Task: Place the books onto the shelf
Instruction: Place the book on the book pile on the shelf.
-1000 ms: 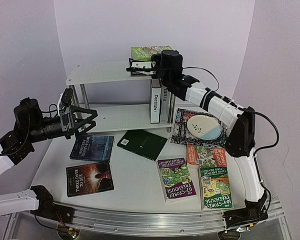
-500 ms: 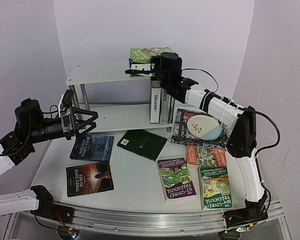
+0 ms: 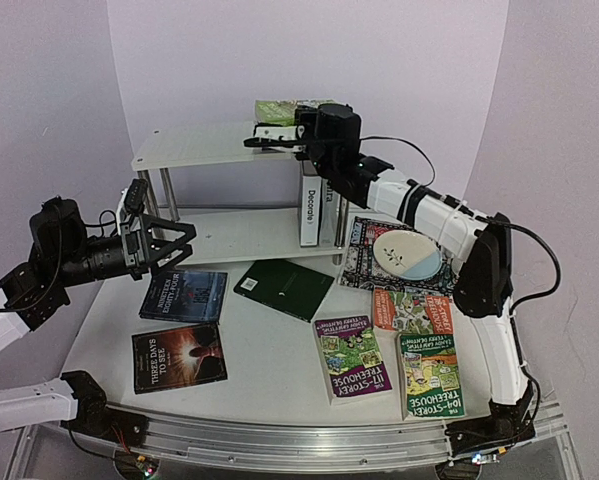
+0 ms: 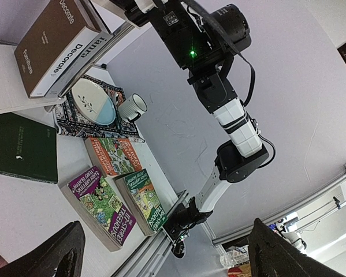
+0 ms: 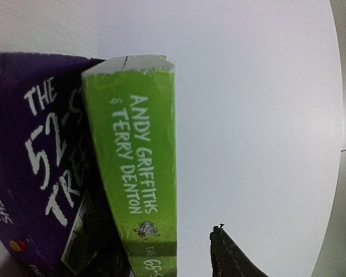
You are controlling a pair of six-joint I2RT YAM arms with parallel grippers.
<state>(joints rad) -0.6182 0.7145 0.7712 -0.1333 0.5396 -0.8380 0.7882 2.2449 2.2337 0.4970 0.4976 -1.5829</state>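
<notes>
Pale violet walls (image 3: 59, 90) stood behind the white shelf (image 3: 194, 147). My left gripper (image 3: 186, 245) hung with its jaws spread wide, a dark blue book (image 3: 184, 295) flat on the table (image 3: 269, 345) just below them. My right gripper (image 3: 269, 136) reached over the top board; a green book (image 5: 141, 156) was close beside one finger (image 5: 230, 257), with a purple book (image 5: 34, 173) beyond it. Whether those jaws gripped anything, I could not tell.

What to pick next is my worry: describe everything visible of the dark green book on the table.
The dark green book lies flat, cover up, on the white table, just in front of the shelf, turned askew to it. The cover looks plain and matte, with a small pale mark. Nothing lies on it.
</notes>
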